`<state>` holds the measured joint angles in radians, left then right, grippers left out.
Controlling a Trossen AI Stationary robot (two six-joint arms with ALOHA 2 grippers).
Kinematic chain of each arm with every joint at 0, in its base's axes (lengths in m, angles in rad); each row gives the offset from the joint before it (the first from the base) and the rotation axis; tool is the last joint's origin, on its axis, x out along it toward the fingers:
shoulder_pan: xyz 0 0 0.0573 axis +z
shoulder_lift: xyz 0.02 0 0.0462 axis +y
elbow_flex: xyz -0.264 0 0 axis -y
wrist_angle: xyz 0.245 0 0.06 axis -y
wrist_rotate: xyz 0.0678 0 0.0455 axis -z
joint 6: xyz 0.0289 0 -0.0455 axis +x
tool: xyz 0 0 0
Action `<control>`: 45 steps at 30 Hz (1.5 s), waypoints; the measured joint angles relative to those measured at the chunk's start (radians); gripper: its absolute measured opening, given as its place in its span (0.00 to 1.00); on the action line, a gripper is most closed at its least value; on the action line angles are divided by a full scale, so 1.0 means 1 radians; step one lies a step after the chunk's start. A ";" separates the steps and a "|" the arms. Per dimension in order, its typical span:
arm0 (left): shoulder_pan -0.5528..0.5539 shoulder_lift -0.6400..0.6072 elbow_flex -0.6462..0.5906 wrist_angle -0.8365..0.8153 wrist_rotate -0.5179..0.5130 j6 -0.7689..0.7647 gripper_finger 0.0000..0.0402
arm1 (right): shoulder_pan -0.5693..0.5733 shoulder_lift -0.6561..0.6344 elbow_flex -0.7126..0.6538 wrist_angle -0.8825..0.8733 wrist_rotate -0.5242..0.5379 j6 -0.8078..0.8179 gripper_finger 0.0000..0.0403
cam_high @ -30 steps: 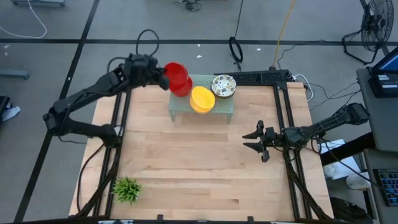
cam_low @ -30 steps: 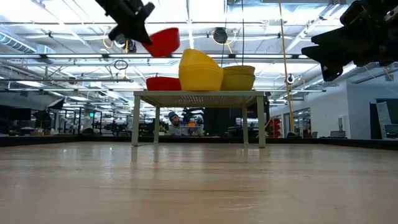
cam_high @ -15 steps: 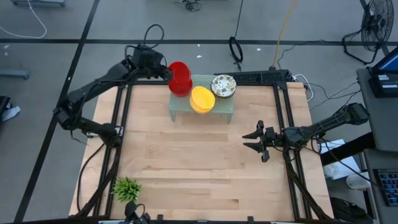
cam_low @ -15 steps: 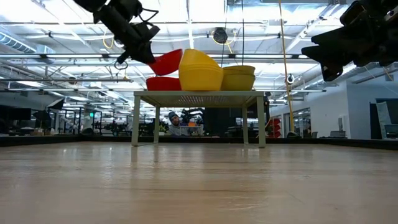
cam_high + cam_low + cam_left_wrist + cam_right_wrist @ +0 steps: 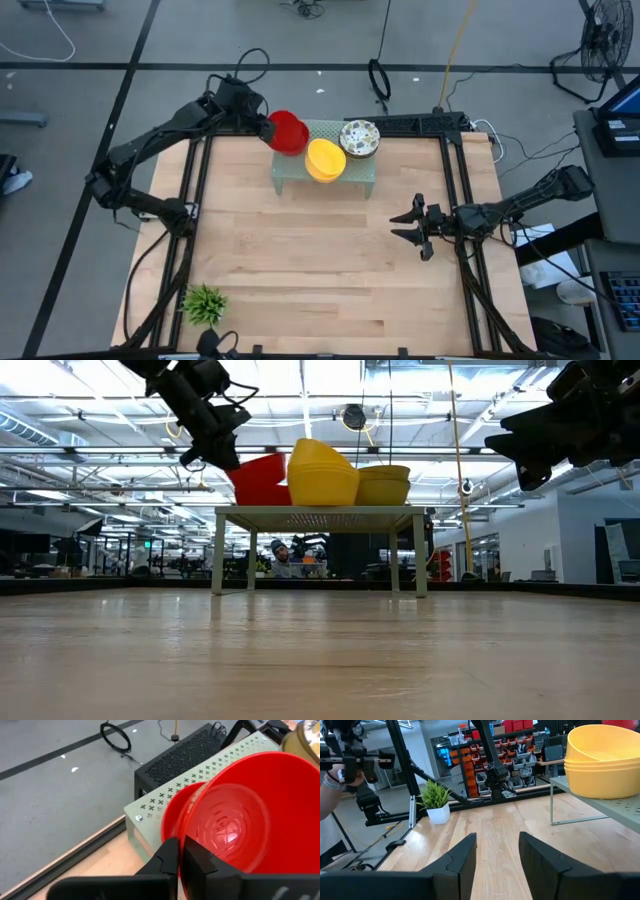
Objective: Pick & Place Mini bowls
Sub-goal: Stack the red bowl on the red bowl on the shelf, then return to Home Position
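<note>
Up at the table's far edge, the pale green mesh stand carries the mini bowls: a yellow stack at its middle front, a speckled whitish stack toward its right rear, and a red stack at its left end; the left gripper is there, its fingers pinched tight on the rim of one red bowl, which it holds tilted, partly over the red stack below; in the low view that bowl sits just beside the yellow stack, though whether the two touch cannot be told. A black perforated box lies right behind the stand, off the table, and a coiled cable lies on the floor beyond it. The right gripper waits above the table's right side, jaws spread and holding nothing, well apart from the stand. A small green spiky plant stands at the near left corner; the wide wooden table between it and the stand lies bare, bounded by black frame rails along both sides. A person's hand shows in the room beyond, in the right wrist view.
</note>
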<state>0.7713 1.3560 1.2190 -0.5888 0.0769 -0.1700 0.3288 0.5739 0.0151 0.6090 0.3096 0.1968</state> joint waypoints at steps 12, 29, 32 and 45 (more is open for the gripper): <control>-0.008 0.000 0.000 0.009 -0.007 0.019 0.02 | 0.000 0.000 0.000 0.000 0.000 0.000 0.33; -0.047 0.000 0.000 0.010 -0.046 0.045 0.12 | 0.000 0.000 0.000 0.000 0.000 0.000 0.33; -0.057 0.000 0.000 0.018 -0.096 0.045 0.16 | 0.000 0.000 0.000 0.000 0.000 0.000 0.33; -0.064 -0.020 0.000 0.257 -0.135 0.071 0.42 | 0.000 0.000 0.000 0.000 0.000 0.000 0.33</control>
<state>0.7071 1.3364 1.2190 -0.3322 -0.0577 -0.0990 0.3288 0.5743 0.0151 0.6090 0.3096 0.1970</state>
